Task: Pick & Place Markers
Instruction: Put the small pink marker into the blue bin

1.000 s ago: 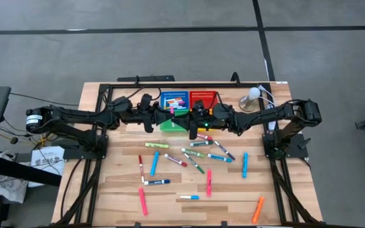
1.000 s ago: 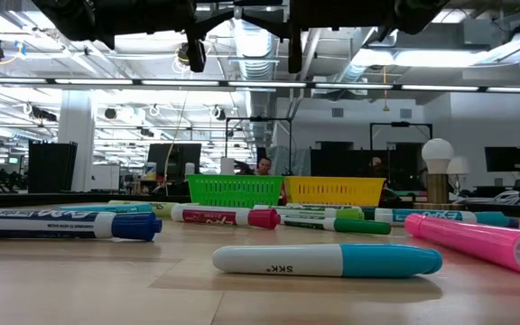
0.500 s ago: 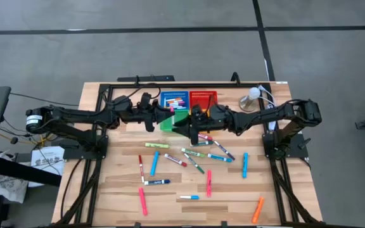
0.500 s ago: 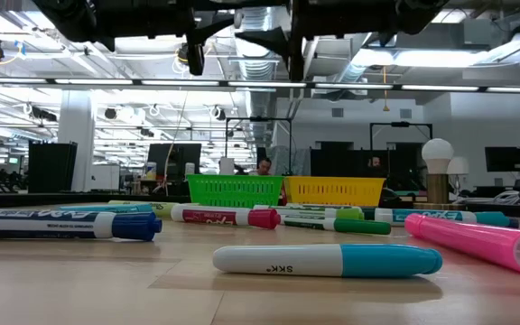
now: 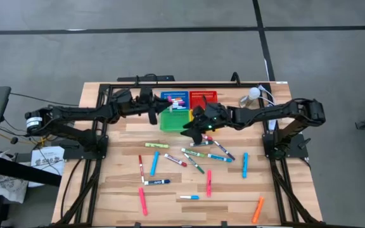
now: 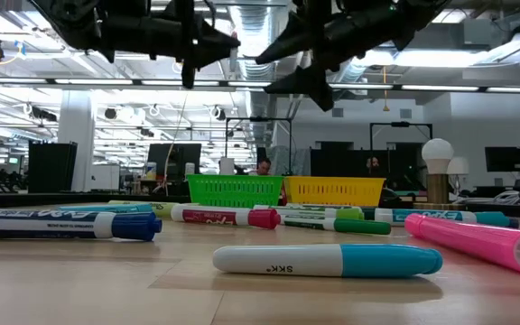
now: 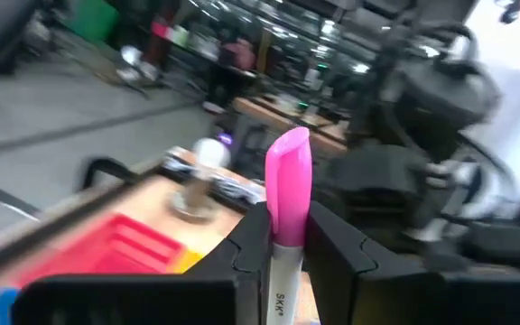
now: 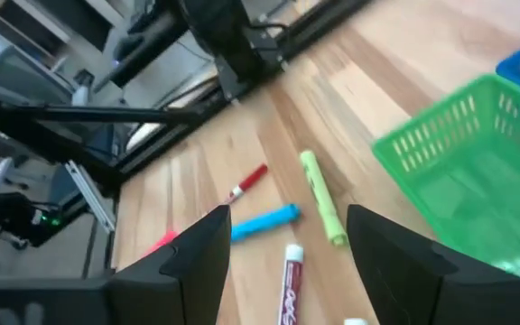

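Note:
Several markers (image 5: 195, 155) lie scattered on the wooden table (image 5: 119, 196). My left gripper (image 7: 283, 230) hangs above the far middle of the table, beside the green basket (image 5: 173, 119), and is shut on a white marker with a pink cap (image 7: 289, 176). My right gripper (image 8: 287, 226) hovers over the table just right of the green basket (image 8: 468, 171). It is open, with nothing between its fingers, and a red, a blue and a yellow-green marker (image 8: 321, 208) lie on the wood below it. My left gripper pinches the marker's white barrel (image 7: 279, 271), just below the pink cap, between its two fingers. The marker lies across the fingers, its cap sticking out beside the fingertips. It is lifted clear of the table and baskets, and the fingers point toward the table's right.
A blue basket (image 5: 173, 98) and a red basket (image 5: 203, 97), only the blue one with markers inside, stand at the far edge behind the green one. A yellow basket (image 6: 334, 190) stands right of the green one. A white-globed lamp (image 5: 252, 95) stands at the far right.
My left gripper has drawn toward the far edge with its marker. My right gripper has come off the green basket, toward the near edge, and has tipped downward. The green basket now shows almost whole between them.

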`<state>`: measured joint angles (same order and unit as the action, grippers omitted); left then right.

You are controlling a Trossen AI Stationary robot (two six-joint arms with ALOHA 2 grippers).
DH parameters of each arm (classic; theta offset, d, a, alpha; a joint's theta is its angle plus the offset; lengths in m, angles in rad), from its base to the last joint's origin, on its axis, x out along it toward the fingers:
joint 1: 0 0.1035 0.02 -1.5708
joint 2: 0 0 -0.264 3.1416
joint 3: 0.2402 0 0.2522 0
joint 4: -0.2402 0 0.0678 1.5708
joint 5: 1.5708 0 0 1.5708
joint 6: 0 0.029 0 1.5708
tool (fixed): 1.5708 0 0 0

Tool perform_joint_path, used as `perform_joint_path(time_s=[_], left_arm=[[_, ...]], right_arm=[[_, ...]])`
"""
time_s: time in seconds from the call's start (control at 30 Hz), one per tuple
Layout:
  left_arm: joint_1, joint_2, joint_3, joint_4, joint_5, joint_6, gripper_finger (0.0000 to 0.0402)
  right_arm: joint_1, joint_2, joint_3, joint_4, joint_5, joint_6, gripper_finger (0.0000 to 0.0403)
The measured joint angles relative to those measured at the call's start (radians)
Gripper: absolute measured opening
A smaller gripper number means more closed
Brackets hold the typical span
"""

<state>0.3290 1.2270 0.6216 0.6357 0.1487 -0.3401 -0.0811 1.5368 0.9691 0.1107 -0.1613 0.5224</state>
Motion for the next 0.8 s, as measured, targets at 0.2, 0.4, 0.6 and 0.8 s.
perform_joint_path(time_s=[0.2,0.4,0.6,0.8], left_arm=[[0.084,0.086,0.042,-0.002,-0.004,0.113,0.0052],[0.128,0.289,0.178,-0.035,0.073,0.246,0.0052],[0.167,0.432,0.275,-0.189,0.088,0.347,0.0052],[0.195,0.490,0.331,-0.372,0.083,0.499,0.0053]], right_arm=[[0.003,-0.009,0.000,-0.099,0.003,-0.049,0.0203],[-0.017,-0.035,0.000,-0.147,0.006,-0.120,0.0205],[-0.061,-0.136,0.000,-0.215,0.044,-0.270,0.0202],[-0.094,-0.285,-0.059,-0.222,0.118,-0.364,0.0201]])
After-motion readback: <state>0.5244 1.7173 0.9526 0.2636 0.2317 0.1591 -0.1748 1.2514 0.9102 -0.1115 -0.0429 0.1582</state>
